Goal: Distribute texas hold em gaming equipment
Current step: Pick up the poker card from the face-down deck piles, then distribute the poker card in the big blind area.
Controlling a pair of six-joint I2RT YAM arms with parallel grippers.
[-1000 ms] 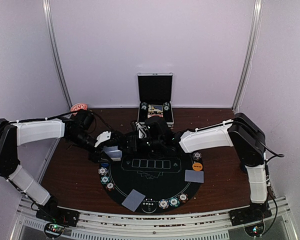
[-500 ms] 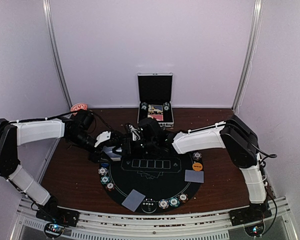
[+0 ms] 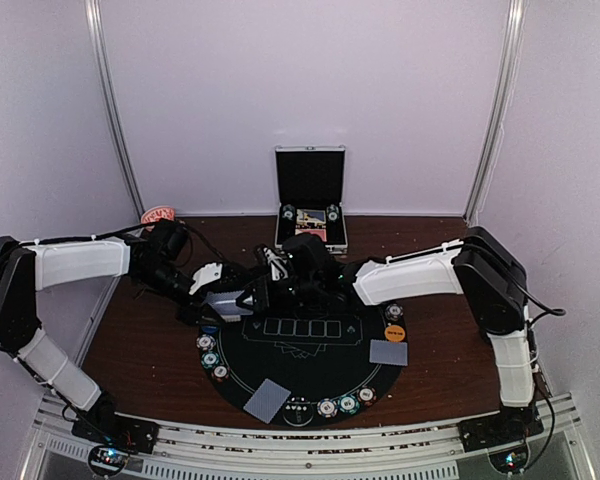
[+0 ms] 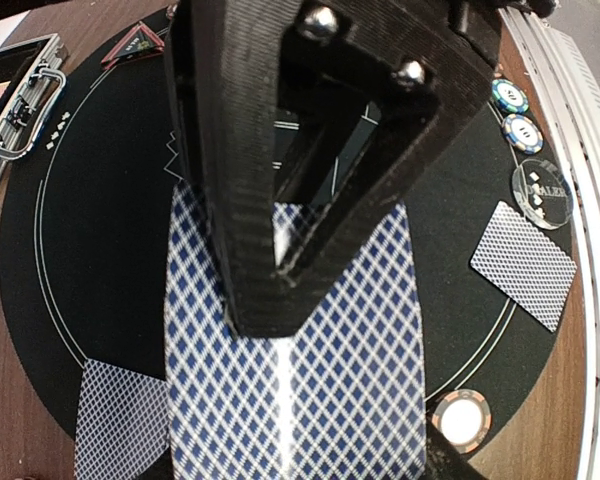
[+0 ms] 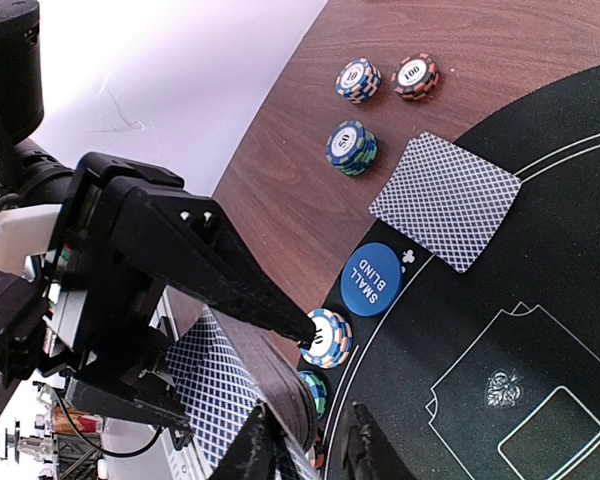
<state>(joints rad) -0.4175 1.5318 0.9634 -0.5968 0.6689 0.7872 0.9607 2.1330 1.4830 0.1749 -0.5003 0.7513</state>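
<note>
My left gripper (image 3: 220,296) is shut on a deck of playing cards (image 4: 300,380) with blue diamond backs, held flat over the left rim of the round black poker mat (image 3: 310,375). Its upper finger (image 4: 280,200) lies across the top card. My right gripper (image 3: 264,290) is at the deck's end. In the right wrist view its jaws (image 5: 310,455) stand a little apart around the deck's edge (image 5: 280,390). Single cards lie face down on the mat (image 3: 267,400) (image 3: 388,352). A blue small blind disc (image 5: 372,280) and an orange disc (image 3: 394,333) sit at the rim.
Striped chip stacks ring the mat (image 3: 208,350) (image 3: 337,405) (image 5: 351,147) (image 5: 327,337). A clear dealer disc (image 4: 542,192) lies near the front edge. The open silver case (image 3: 311,215) stands at the back. A red-and-white object (image 3: 160,214) sits back left.
My right gripper has stayed at the deck in my left gripper. The left arm has barely moved.
</note>
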